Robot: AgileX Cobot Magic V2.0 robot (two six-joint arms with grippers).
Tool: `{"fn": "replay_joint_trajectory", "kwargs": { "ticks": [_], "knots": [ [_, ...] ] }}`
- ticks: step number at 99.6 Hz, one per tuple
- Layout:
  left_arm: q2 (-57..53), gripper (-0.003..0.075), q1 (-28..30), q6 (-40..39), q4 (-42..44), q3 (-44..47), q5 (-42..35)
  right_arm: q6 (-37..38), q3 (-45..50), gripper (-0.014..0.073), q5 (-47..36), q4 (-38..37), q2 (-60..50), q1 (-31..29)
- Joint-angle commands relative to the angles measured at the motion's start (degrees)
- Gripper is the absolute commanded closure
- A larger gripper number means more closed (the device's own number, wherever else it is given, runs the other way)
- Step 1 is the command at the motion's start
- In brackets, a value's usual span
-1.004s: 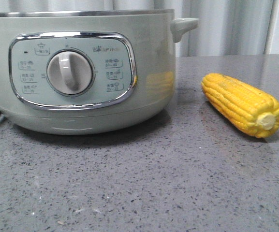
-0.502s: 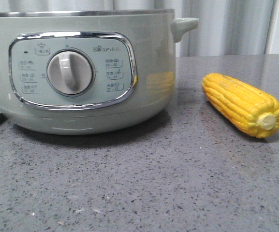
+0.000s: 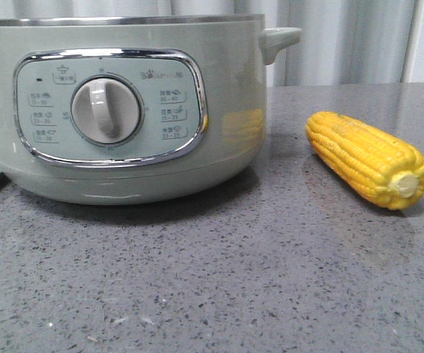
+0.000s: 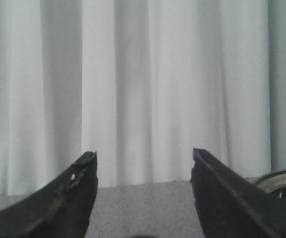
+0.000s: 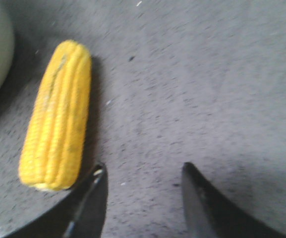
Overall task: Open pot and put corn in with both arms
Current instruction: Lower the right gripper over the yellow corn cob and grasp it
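Pot top in view (lid off)

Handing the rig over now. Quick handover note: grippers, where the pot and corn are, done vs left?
Left gripper: open, empty, facing the curtain, with a steel rim at the edge of its view.
Right gripper: open, empty, over the table, the corn just off to one side of its fingers.
Pot: on the table's left side; its lid is off.
Corn lies on the table to the right of the pot, not touching it.
Done: pot opened, lid set down on the table left of it.
Left: grasp the corn, put it in the pot.
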Motion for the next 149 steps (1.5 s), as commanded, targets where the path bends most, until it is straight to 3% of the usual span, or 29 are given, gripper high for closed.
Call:
{"fn": "replay_joint_trajectory", "kwargs": {
  "ticks": [1, 23, 45, 97, 107, 131, 149],
  "knots": [
    [-2.1, 0.0344, 0.1, -0.5, 0.1, -2.1, -2.4, -0.8, -4.9, 0.0261, -0.4, 0.8, 5.0, 3.2],
    [-3.2, 0.0344, 0.1, -0.5, 0.1, -2.1, -1.9, -0.8, -13.0, 0.0263, 3.1, 5.0, 18.2, 10.0],
    [-3.2, 0.0345, 0.1, -0.5, 0.1, -2.1, -1.9, -0.8, -17.8, 0.0263, 4.0, 7.2, 27.8, 11.0],
    [-3.2, 0.0345, 0.1, -0.5, 0.1, -2.1, -2.0, -0.4, -18.3, 0.0267, 4.1, 7.2, 32.2, 11.0],
    [-3.2, 0.0345, 0.1, -0.5, 0.1, -2.1, -2.0, -0.4, -18.3, 0.0334, 4.1, 6.9, 32.2, 11.0],
    [-3.2, 0.0345, 0.1, -0.5, 0.1, -2.1, -2.0, -0.4, -18.3, 0.0626, 4.7, 5.7, 32.2, 10.9],
    [-3.2, 0.0345, 0.1, -0.5, 0.1, -2.1, -2.0, -0.4, -18.3, 0.0662, 6.8, 3.5, 31.0, 10.9]
  ]
}}
